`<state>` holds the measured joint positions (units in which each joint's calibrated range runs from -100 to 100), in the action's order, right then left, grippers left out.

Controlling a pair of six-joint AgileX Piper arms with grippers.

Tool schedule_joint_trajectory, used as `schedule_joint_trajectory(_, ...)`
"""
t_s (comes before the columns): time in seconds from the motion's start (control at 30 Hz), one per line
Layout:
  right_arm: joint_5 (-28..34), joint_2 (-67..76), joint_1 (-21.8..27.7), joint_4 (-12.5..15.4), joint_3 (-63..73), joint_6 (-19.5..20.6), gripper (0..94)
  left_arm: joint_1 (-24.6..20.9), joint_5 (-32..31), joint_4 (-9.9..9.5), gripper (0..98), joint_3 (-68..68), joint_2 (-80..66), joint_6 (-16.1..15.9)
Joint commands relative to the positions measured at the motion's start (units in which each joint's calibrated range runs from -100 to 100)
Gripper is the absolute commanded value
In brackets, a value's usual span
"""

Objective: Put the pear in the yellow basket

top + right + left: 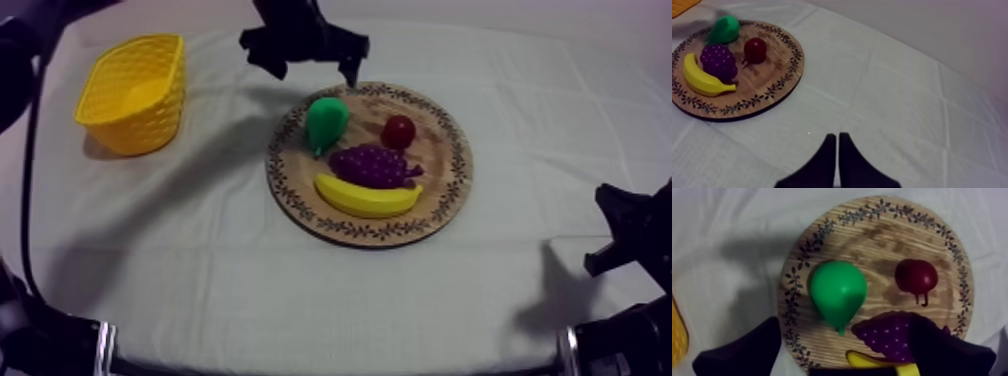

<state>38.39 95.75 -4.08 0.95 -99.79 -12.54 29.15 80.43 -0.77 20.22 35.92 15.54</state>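
The green pear (325, 122) lies on the back left part of the round wooden board (447, 190), stem end toward the grapes. My left gripper (312, 68) hovers over the board's far edge, just behind the pear, open with its fingers wide apart. From the left wrist, the pear (838, 293) sits on the board (872, 233) just ahead of the gap of the left gripper (844, 355). The yellow basket (135, 90) stands at the far left of the table. My right gripper (837, 137) is shut on nothing, low over the cloth, right of the board (779, 75).
Purple grapes (372, 165), a banana (365, 197) and a small red fruit (398, 131) share the board beside the pear. The right gripper (625, 230) rests at the table's right edge. Bare cloth lies between board and basket.
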Motion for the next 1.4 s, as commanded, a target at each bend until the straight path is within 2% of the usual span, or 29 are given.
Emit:
schedule_joint_trajectory(0.0,0.00,0.01,0.02,0.00,0.01,0.01,0.3,0.04,-0.72,0.47,96.4,0.05,3.10,-0.32)
schedule_joint_trajectory(0.27,0.00,0.01,0.02,0.00,0.01,0.01,0.3,0.06,-1.66,2.26,96.4,2.82,10.49,-1.88)
schedule_joint_trajectory(0.47,0.00,0.01,0.02,0.00,0.01,0.01,0.3,-0.14,-1.30,2.73,95.2,5.82,14.50,-2.48)
schedule_joint_trajectory(0.73,0.00,0.01,-0.01,0.00,0.01,0.01,0.3,-0.31,-0.79,2.99,83.0,8.95,18.19,-3.22)
schedule_joint_trajectory(1.0,0.00,0.01,-0.06,0.00,0.01,0.01,0.3,-0.37,-2.16,3.14,56.3,9.31,19.24,-4.17)
schedule_joint_trajectory(1.1,0.00,0.01,-0.06,0.00,0.01,0.01,0.3,-0.48,-2.48,3.17,49.3,8.71,18.52,-4.49)
schedule_joint_trajectory(1.27,0.00,0.01,-0.06,0.00,0.01,0.01,0.3,-0.69,-2.51,3.08,45.8,6.24,14.64,-4.57)
schedule_joint_trajectory(1.37,0.00,0.01,-0.06,0.00,0.01,0.01,0.3,-1.06,-1.49,2.29,46.1,4.50,9.68,-4.24)
